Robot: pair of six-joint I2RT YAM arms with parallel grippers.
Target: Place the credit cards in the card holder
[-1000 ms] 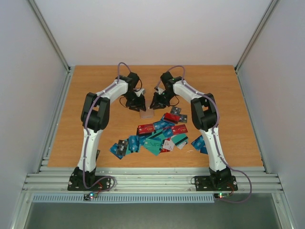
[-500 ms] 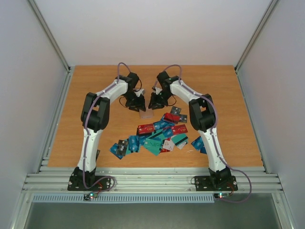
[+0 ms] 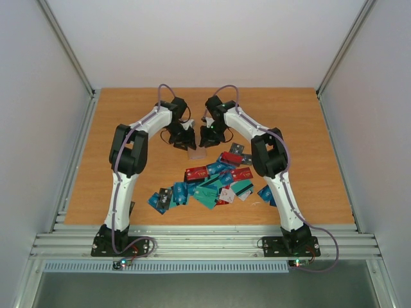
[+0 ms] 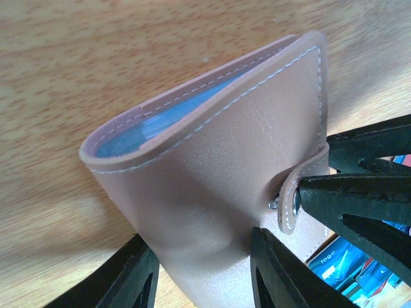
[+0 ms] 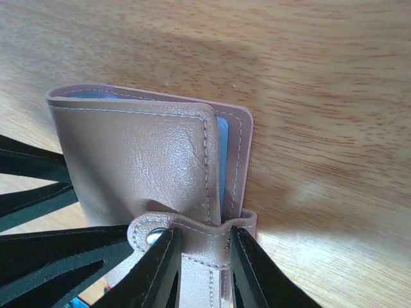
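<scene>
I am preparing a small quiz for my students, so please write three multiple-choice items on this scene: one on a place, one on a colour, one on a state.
1. Seen from the card holder, where do the loose credit cards lie?
A) towards the far edge
B) towards the arm bases
C) on top of it

2. What colour shows inside the card holder?
A) green
B) yellow
C) light blue

3. How is the card holder?
A) folded, pinched by the left fingers and the right fingers
B) spread flat, untouched
C) torn apart

Answers: B, the top view shows the pile nearer the bases; C, blue shows inside the fold; A, both wrist views show it.
</scene>
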